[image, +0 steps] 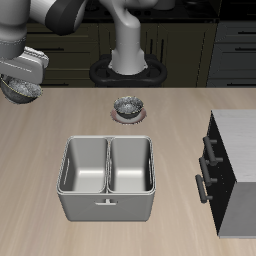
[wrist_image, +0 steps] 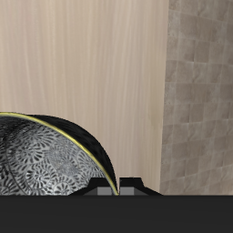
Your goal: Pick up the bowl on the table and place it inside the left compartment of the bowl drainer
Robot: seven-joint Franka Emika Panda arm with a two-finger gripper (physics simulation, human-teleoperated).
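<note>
The bowl point(image: 20, 89) is small, grey and mottled, and hangs above the table's side edge, far back from the bowl drainer. My gripper point(image: 24, 80) is shut on its rim. The wrist view shows the bowl point(wrist_image: 45, 162) close up with a yellowish rim, which runs right up to my gripper point(wrist_image: 118, 187). The bowl drainer point(image: 108, 205) is a grey metal tub with two wells, and it stands on the table. Its left compartment point(image: 84, 166) holds nothing, and neither does the other well.
A like grey bowl on a pale saucer point(image: 128, 108) sits farther back, in front of the robot's base. A dark cabinet with bar handles point(image: 232, 170) stands beside the drainer. Tiled floor point(wrist_image: 200, 100) shows past the table's edge.
</note>
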